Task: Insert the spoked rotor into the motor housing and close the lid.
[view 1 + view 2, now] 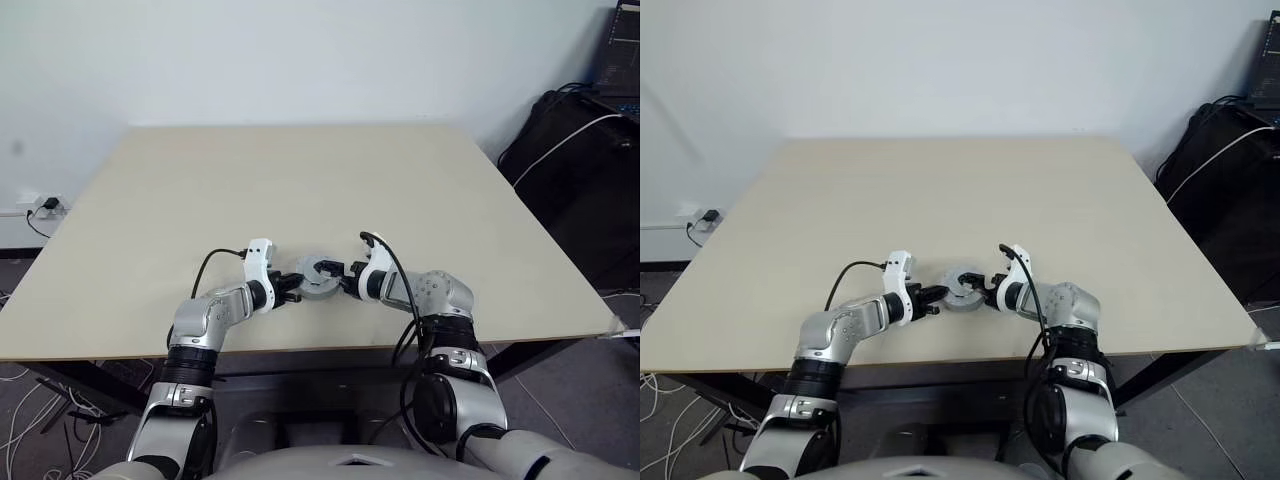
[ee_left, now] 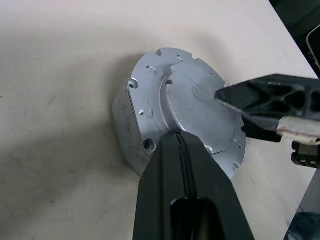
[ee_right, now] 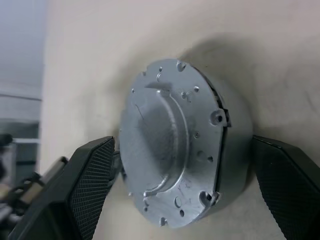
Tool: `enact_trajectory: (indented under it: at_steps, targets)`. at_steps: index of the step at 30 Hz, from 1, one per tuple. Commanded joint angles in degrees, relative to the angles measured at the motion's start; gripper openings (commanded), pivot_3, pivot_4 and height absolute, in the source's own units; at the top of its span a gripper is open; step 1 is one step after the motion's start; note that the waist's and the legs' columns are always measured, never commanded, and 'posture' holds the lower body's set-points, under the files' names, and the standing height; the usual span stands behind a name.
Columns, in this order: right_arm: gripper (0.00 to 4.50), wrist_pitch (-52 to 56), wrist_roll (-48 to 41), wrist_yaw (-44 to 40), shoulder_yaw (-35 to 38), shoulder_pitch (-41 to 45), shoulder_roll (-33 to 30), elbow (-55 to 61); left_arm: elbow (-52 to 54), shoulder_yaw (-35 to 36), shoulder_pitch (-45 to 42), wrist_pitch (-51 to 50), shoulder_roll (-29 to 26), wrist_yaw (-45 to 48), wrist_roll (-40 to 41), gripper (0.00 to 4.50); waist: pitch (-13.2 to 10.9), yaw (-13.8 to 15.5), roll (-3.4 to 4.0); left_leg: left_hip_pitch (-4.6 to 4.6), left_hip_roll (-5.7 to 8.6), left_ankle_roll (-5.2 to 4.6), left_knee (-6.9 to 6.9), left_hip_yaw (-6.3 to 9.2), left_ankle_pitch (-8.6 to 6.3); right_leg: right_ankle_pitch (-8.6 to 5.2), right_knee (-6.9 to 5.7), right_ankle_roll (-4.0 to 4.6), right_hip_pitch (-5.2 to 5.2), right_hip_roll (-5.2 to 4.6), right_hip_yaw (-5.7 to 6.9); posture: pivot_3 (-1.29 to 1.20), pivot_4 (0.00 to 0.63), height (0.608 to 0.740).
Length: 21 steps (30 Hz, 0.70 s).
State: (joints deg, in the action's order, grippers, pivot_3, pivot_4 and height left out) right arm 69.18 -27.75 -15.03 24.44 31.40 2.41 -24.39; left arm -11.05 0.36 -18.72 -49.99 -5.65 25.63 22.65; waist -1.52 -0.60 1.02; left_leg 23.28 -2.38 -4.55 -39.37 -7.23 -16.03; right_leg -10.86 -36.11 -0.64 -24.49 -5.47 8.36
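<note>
The lid (image 1: pixel 320 275) is a round grey metal piece lying on the motor housing near the table's front edge, smooth face with the raised middle upward (image 2: pixel 190 100). The housing's grey side wall reaches down to the tabletop. The spoked rotor is hidden. My left gripper (image 2: pixel 177 137) is shut, its tip resting against the lid's near rim from the left (image 1: pixel 293 285). My right gripper (image 3: pixel 182 142) is open wide and comes in from the right, one finger (image 3: pixel 92 185) on each side of the lid (image 3: pixel 165 150). I cannot tell whether the fingers touch it.
The table's front edge (image 1: pixel 300 350) runs under both forearms. A black bag with cables (image 1: pixel 580 170) stands on the floor past the right edge. A wall socket (image 1: pixel 45 205) sits at the far left.
</note>
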Motion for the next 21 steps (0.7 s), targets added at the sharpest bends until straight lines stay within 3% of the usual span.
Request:
enact_trajectory:
  at_steps: [1,8,15,21]
  targets:
    - [4.48,5.7,-5.6,-3.5,0.3,0.5,0.9,0.1,-0.4,-2.0,0.5,-1.6,0.3,0.1,-0.3,0.00,0.0,-0.1,0.01,0.00,0.00,0.00,0.05,-0.01,0.00,0.00,0.02,-0.01,0.00,0.01,-0.01,0.00,0.000,0.740]
    - [4.48,6.6,-8.0,-4.4,1.5,-0.7,2.0,1.9,-0.6,-2.2,0.6,-1.5,0.1,0.2,-0.4,0.00,0.0,-0.3,0.03,0.01,-0.02,0.04,0.15,-0.04,0.03,0.01,0.02,-0.02,0.03,0.08,-0.03,0.00,0.000,0.740]
    - [4.48,3.8,-6.8,2.1,5.0,-3.0,5.9,-0.2,-0.5,-2.3,0.9,-1.7,0.0,0.2,-0.6,0.00,0.1,-0.7,0.01,-0.15,-0.06,0.05,0.15,-0.04,0.03,0.01,0.03,-0.02,0.07,0.09,-0.03,0.00,0.000,0.740]
    - [4.48,7.8,-11.3,-3.2,1.9,-4.4,7.1,5.6,-0.6,-2.2,0.9,-1.7,0.0,0.4,-1.1,0.00,0.1,-0.8,0.03,-0.30,-0.11,0.07,0.21,-0.02,0.03,0.00,0.06,0.00,0.16,-0.09,-0.05,0.00,0.000,0.740]
